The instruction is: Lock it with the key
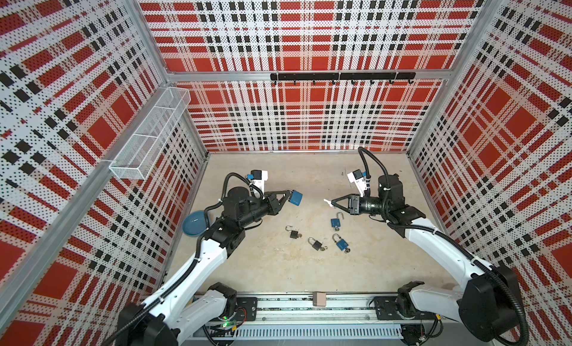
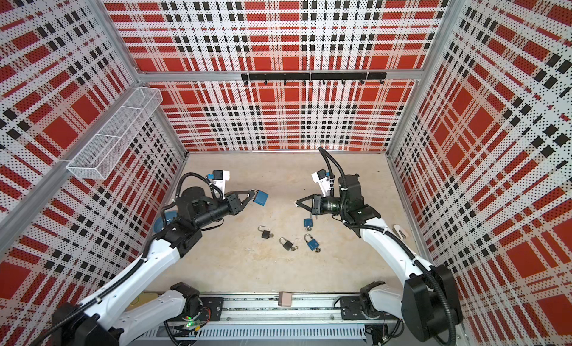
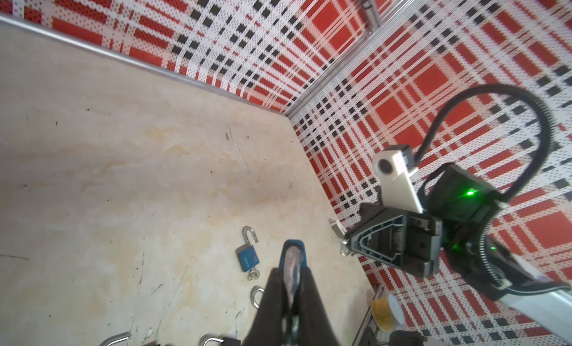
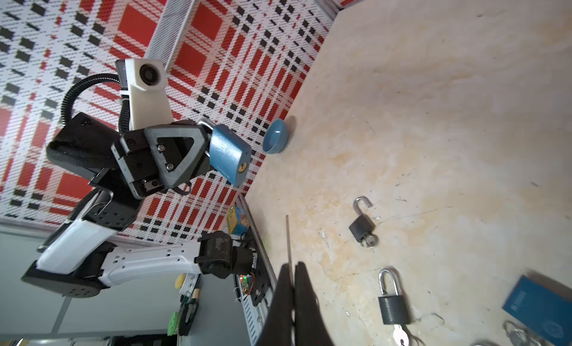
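The left gripper (image 1: 290, 194) is squeezed tight on the blue padlock (image 1: 296, 198), up in the air. The right gripper (image 1: 333, 202) is pinched shut on the small key (image 1: 326, 201). They face each other, apart. Next, the key tip likely needs to line up with the keyhole (image 4: 243, 166) and slide in.

Beige tabletop (image 1: 278, 276) bearing a blue bowl (image 1: 193, 227), two black padlocks (image 1: 293, 234) (image 1: 316, 244), two blue padlocks (image 1: 335, 222) (image 1: 341, 244).

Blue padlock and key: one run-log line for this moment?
left pincer: shut on blue padlock, in air | right pincer: shut on key, apart from padlock | table: four other padlocks
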`<state>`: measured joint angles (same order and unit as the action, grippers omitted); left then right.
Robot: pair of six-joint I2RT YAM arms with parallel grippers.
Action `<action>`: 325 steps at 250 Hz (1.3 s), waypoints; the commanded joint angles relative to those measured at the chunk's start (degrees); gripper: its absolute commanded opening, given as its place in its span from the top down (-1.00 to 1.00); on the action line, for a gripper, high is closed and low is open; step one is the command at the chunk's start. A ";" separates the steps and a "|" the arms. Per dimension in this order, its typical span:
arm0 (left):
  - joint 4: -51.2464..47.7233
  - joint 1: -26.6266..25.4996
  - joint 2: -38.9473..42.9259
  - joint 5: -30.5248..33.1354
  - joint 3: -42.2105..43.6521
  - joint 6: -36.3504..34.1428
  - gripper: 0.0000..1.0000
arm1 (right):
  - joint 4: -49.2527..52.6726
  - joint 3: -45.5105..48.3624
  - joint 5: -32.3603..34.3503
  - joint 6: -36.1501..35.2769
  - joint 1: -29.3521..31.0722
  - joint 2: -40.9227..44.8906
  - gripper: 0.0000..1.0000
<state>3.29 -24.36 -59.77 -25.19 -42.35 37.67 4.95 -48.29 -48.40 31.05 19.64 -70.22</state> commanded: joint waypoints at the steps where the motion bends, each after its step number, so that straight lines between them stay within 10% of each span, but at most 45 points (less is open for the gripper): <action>1: 1.44 -1.38 -5.23 0.29 -3.68 -4.18 1.00 | 2.20 -2.15 4.54 -2.81 -1.25 -0.41 1.00; 154: -0.69 -0.76 -48.12 -10.59 -28.95 -12.68 1.00 | 0.81 -4.63 10.77 -2.14 -2.69 -6.30 1.00; 325: -14.86 -1.59 -59.21 -5.45 -40.12 -20.09 1.00 | 0.67 -7.41 10.51 -3.09 -2.43 -11.70 1.00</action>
<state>-10.50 -25.80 -117.95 -31.42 -79.99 19.09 7.16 -53.67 -38.06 29.47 16.95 -81.01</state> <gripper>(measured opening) 0.103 0.046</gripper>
